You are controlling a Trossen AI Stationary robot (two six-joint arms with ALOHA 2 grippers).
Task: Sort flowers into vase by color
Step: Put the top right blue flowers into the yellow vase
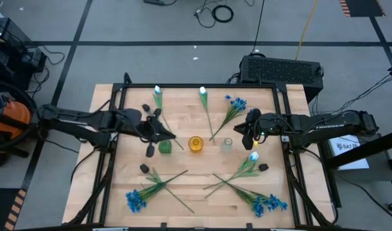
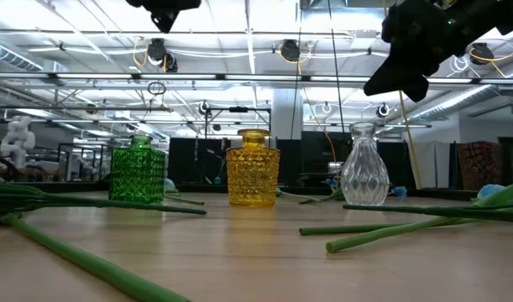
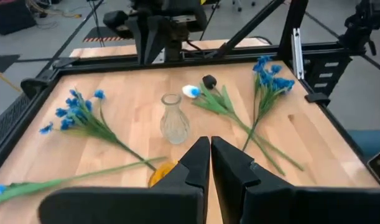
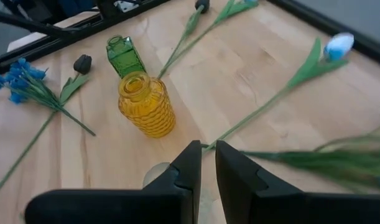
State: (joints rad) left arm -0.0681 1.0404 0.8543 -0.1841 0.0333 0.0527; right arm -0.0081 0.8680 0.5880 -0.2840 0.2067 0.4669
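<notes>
Wooden table (image 1: pixel 196 186) has flowers (image 1: pixel 237 106) scattered flat around the green vase (image 1: pixel 165 147), yellow vase (image 1: pixel 196 144) and clear vase (image 1: pixel 227 145) — both the left gripper (image 1: pixel 162 133) and right gripper (image 1: pixel 248 131) hover closed and empty, so a clumsy dip could topple one.

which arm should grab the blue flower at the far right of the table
Right, probably. The right gripper hovers beside the clear vase, just next to that blue flower. The left gripper is over by the green vase, across the yellow vase. Both are shut and hold nothing.
</notes>
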